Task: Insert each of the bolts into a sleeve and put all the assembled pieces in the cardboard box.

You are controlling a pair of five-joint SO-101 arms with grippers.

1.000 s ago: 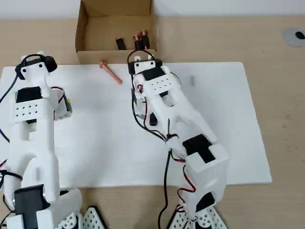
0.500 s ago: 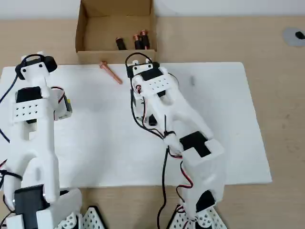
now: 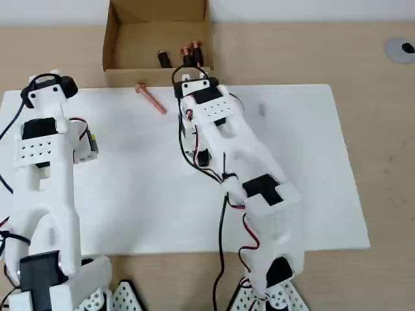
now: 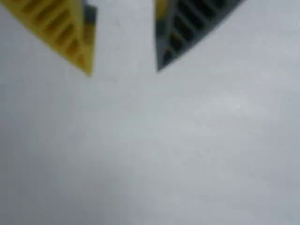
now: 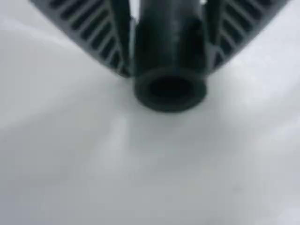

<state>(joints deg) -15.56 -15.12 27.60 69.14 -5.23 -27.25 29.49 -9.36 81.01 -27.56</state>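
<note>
Sleeve (image 5: 169, 89): black, its hollow end outward, clamped in the closed right claw (image 5: 168, 68) just above the sheet (image 3: 130, 194), probably ready to take a bolt.
Bolt (image 3: 150, 98): loose on the sheet's far edge, just near of the box (image 3: 111, 45).
Box: far side, assembled pieces (image 3: 188, 55) inside.
Left claw (image 4: 123, 70): parted, empty, over the sheet's left.

Legible text, numbers, labels, signs: none. The white sheet (image 3: 311, 162) carries one faint grey mark (image 3: 262, 110), too small to read. The cardboard box (image 3: 117, 39) and arm housings (image 3: 39, 150) have plain surfaces with no readable print.
</note>
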